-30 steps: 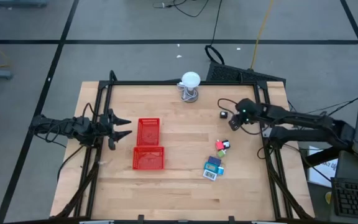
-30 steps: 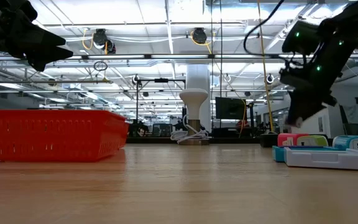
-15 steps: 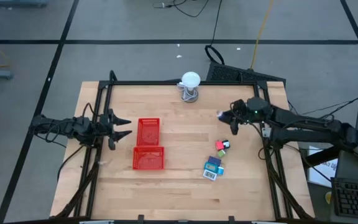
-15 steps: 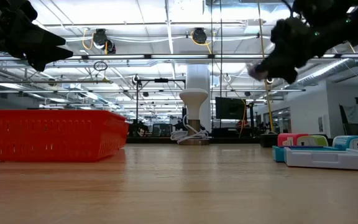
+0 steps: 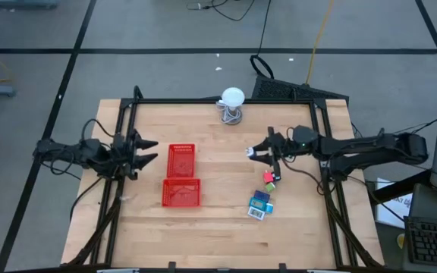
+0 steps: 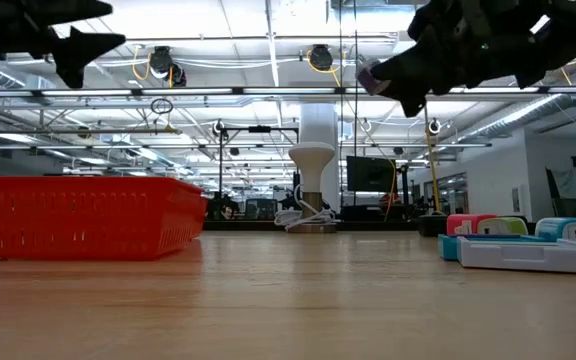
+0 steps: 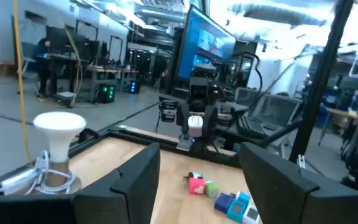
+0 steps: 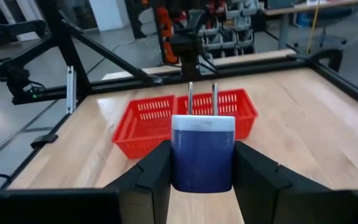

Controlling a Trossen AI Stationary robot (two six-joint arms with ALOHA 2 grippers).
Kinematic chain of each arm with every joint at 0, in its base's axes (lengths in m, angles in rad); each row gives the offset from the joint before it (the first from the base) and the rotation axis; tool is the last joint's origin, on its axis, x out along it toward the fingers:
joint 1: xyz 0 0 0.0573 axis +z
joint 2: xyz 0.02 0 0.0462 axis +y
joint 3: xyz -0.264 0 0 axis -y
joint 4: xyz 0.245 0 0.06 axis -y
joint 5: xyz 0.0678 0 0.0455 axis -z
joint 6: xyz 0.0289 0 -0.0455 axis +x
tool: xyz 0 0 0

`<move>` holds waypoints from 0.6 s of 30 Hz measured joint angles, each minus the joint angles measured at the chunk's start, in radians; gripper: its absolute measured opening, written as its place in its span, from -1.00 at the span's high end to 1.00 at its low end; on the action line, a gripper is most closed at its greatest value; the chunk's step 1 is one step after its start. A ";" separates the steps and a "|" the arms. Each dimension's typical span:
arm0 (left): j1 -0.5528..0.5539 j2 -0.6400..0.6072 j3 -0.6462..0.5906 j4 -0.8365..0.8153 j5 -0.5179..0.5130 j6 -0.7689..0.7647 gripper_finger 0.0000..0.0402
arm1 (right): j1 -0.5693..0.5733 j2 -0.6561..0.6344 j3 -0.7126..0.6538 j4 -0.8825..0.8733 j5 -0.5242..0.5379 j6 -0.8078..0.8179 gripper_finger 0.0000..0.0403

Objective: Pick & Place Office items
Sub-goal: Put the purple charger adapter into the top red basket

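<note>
While the right gripper [image 8: 202, 180] squeezes the blue plug [image 8: 202, 152] above the table, carry it level to the red trays [image 5: 180, 174] (left gripper [image 5: 141, 152] rises, fingers apart).

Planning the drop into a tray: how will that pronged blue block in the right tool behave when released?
The blue block looks rigid and boxy, so probably no rolling. Its two metal prongs may snag the red mesh trays. It seems small in the right tool, so likely light.
</note>
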 joint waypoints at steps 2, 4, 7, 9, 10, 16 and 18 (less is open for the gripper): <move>0.000 0.072 0.000 0.051 -0.060 -0.063 -0.12 | 0.007 0.036 0.000 0.057 0.000 -0.002 0.38; 0.003 0.165 0.000 0.142 -0.128 -0.090 -0.12 | 0.015 0.070 0.000 0.115 0.000 -0.002 0.38; 0.020 0.338 0.000 0.307 -0.155 -0.053 -0.12 | 0.029 0.119 0.000 0.200 0.000 -0.002 0.38; 0.032 0.463 0.000 0.444 -0.134 -0.037 -0.12 | 0.036 0.152 0.000 0.260 0.000 -0.002 0.38; 0.037 0.528 0.000 0.518 -0.127 -0.033 -0.12 | 0.038 0.167 0.000 0.287 0.000 -0.009 0.38; 0.079 0.862 0.037 0.843 -0.086 -0.065 -0.12 | 0.075 0.247 0.000 0.428 0.073 -0.150 0.38; 0.094 0.950 0.081 0.841 -0.084 -0.074 -0.12 | 0.091 0.266 0.005 0.450 0.102 -0.213 0.38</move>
